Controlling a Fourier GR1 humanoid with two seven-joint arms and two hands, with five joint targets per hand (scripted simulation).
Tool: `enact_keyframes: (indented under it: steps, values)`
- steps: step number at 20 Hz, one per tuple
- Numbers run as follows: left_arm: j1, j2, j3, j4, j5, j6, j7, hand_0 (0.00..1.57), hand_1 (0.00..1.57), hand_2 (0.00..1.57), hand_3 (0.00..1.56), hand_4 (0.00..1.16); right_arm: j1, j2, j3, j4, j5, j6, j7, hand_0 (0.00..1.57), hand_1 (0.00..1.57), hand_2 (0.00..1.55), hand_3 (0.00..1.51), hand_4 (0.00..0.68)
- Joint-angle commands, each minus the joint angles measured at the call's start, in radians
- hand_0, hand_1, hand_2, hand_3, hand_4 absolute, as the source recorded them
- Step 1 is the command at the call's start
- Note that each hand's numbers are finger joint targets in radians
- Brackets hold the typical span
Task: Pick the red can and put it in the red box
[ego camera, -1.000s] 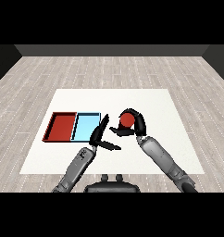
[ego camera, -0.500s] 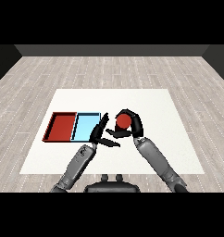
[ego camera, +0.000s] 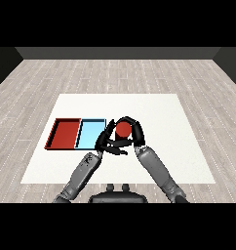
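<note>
The red can (ego camera: pixel 123 129) shows its round top near the middle of the white table (ego camera: pixel 154 112). My right hand (ego camera: pixel 133 133) is curled round it, fingers arching over its far side and thumb on its near side. The can stands just right of the light blue tray (ego camera: pixel 90 133). Further left, joined to it, lies the red tray (ego camera: pixel 65 133), with nothing in it. My left hand (ego camera: pixel 106 140) rests with straight fingers at the blue tray's right edge, right beside the can and the right hand; whether it touches them I cannot tell.
The two trays sit side by side at the table's left centre. Wooden floor (ego camera: pixel 118 73) surrounds the table. Both grey forearms come in from the lower edge and meet near the table's middle.
The right hand has carried the red can leftward, closer to the blue tray and to the left hand. The left hand has stayed almost in place.
</note>
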Motion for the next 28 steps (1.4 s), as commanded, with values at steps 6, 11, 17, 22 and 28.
enact_keyframes:
  steps: [6,11,17,22,28]
  values:
    - [0.018,0.0,-0.006,-0.022,0.013,-0.026,-0.045,0.0,0.0,0.0,0.0,0.0,-0.008,0.046,0.03,-0.017,0.022,0.022,0.013,1.42,1.42,1.41,1.36,0.52]
    - [0.008,0.007,0.023,-0.08,-0.085,0.025,0.104,0.0,0.0,0.0,0.0,0.45,-0.093,0.046,0.131,0.08,-0.048,-0.107,-0.034,1.46,1.46,1.42,1.37,0.501]
    - [-0.031,0.0,-0.015,0.047,0.016,0.248,0.013,1.57,1.57,1.52,1.33,0.69,-0.148,0.046,0.09,0.101,-0.083,-0.061,-0.014,1.47,1.47,1.44,1.38,0.542]
    - [-0.102,0.0,0.047,0.028,-0.008,0.251,0.11,1.57,1.57,1.5,1.35,0.72,-0.103,0.046,0.133,0.097,-0.074,-0.081,-0.026,1.48,1.48,1.44,1.38,0.526]
    - [-0.054,0.0,-0.001,0.039,0.046,0.273,-0.018,1.57,1.57,1.53,1.43,0.92,-0.093,0.046,0.08,0.043,-0.04,-0.047,0.026,1.47,1.47,1.44,1.39,0.516]
